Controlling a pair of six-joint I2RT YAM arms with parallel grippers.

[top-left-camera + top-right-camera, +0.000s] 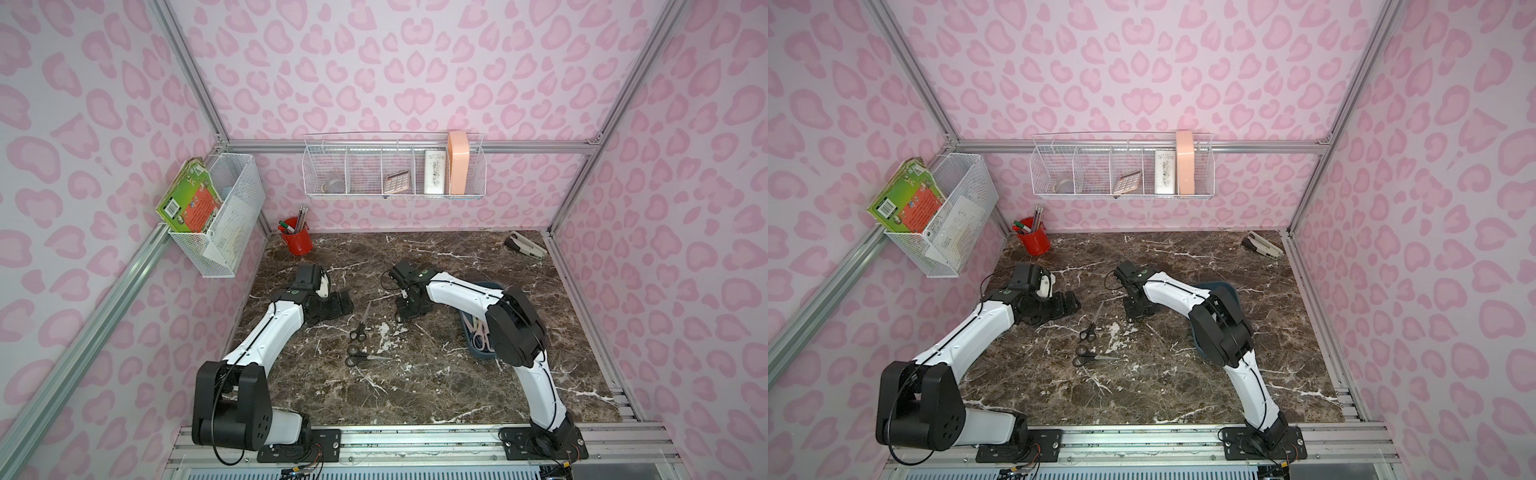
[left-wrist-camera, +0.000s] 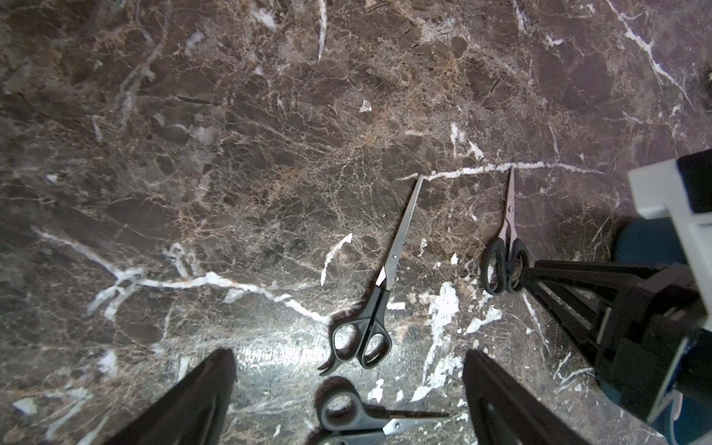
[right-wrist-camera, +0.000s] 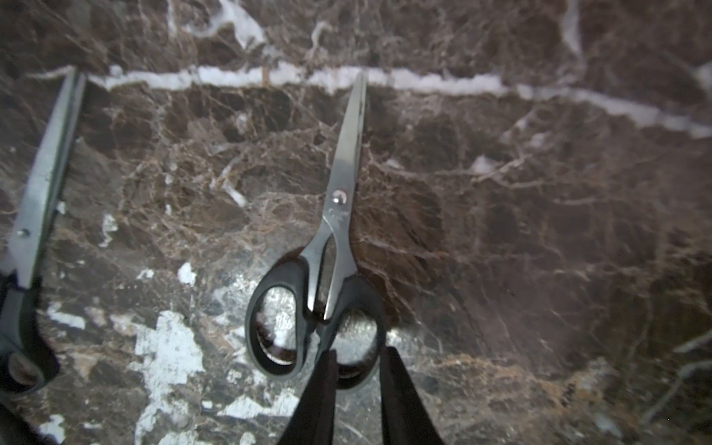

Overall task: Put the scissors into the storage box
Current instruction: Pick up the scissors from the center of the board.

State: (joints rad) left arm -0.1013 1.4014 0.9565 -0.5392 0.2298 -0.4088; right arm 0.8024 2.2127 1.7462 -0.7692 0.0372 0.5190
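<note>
While the right gripper (image 3: pixel 358 352) straddles a handle loop of the small black-handled scissors (image 3: pixel 341 200) on the marble tabletop (image 3: pixel 539 231) — jaws narrowly parted, perhaps not pinching — it should close squarely before lifting.

Black-handled scissors (image 3: pixel 336 231); brown white-veined marble table (image 1: pixel 436 395); storage box (image 2: pixel 647 240) seemingly teal.

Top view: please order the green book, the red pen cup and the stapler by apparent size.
1. green book, clearly largest, though mounted higher, nearer the camera.
2. red pen cup and stapler look about alike; not ranked.
</note>
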